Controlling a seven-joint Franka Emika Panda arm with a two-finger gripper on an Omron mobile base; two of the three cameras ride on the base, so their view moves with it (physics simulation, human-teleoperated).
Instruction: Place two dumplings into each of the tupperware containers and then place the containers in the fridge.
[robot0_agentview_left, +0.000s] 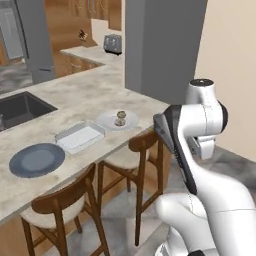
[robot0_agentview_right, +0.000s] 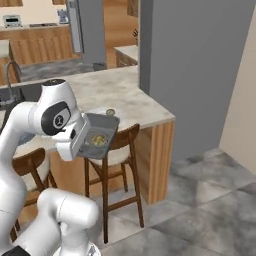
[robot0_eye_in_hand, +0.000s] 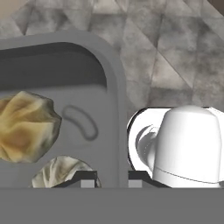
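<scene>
gripper (robot0_eye_in_hand: 111, 177) pinching container (robot0_eye_in_hand: 111, 100) rim | two dumplings (robot0_eye_in_hand: 26, 127) inside | second container (robot0_agentview_left: 80, 136) on counter (robot0_agentview_left: 100, 92)

a round blue-grey plate (robot0_agentview_left: 36, 160) lies on the counter (robot0_agentview_left: 75, 97) above two wooden stools (robot0_agentview_left: 60, 210).

The marble counter (robot0_agentview_left: 100, 95) carries a blue-grey plate (robot0_agentview_left: 37, 160), tupperware container (robot0_agentview_left: 80, 136) and pale dish (robot0_agentview_left: 116, 121).

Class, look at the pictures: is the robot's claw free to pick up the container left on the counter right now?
Probably not. The claw is already shut on the rim of another container with two dumplings inside, held off the counter's edge; the counter container would have to wait.
</scene>
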